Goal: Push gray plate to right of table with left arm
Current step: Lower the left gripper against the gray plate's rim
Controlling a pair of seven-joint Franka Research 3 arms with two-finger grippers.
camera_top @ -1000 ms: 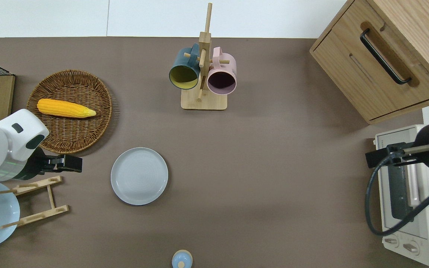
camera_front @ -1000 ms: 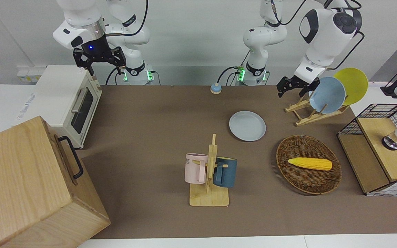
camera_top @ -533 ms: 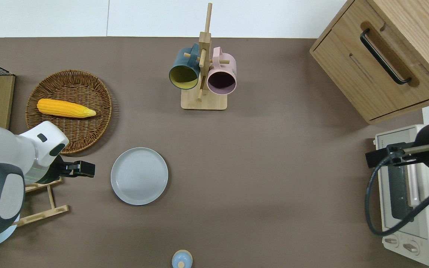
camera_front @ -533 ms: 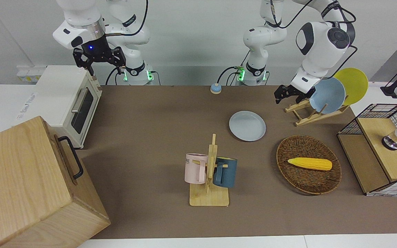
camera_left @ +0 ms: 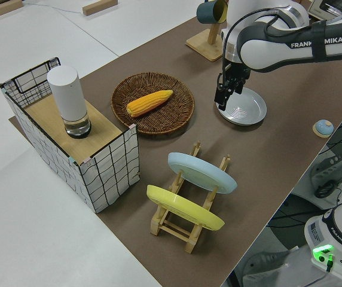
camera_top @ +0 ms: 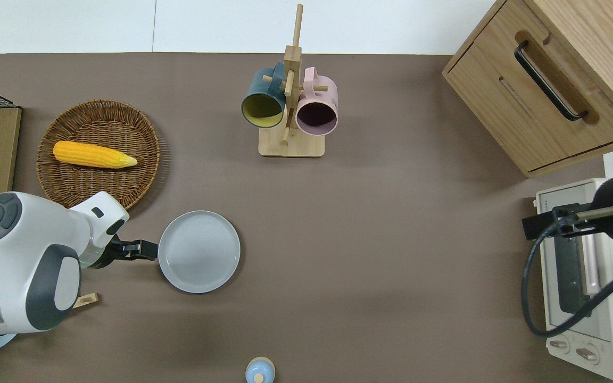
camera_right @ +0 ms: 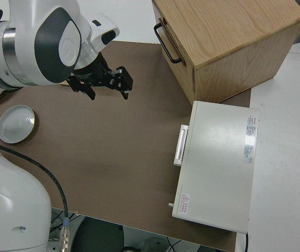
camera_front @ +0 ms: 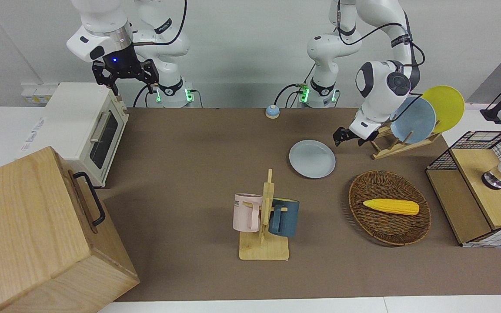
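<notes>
Left hand (camera_top: 149, 250) moved down to gray plate (camera_top: 199, 251) rim | plate flat

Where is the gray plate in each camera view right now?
Front view: gray plate right of centre, nearer the robots than the mug rack.
Overhead view: lower left of centre, left gripper at its rim.
Left side view: upper right.
Right side view: far left edge.
Shared landmark: the wicker basket holding corn, beside the plate, absent from the right side view.

A plain pale wall (camera_front: 242, 39) rises where the robots stand.
</notes>
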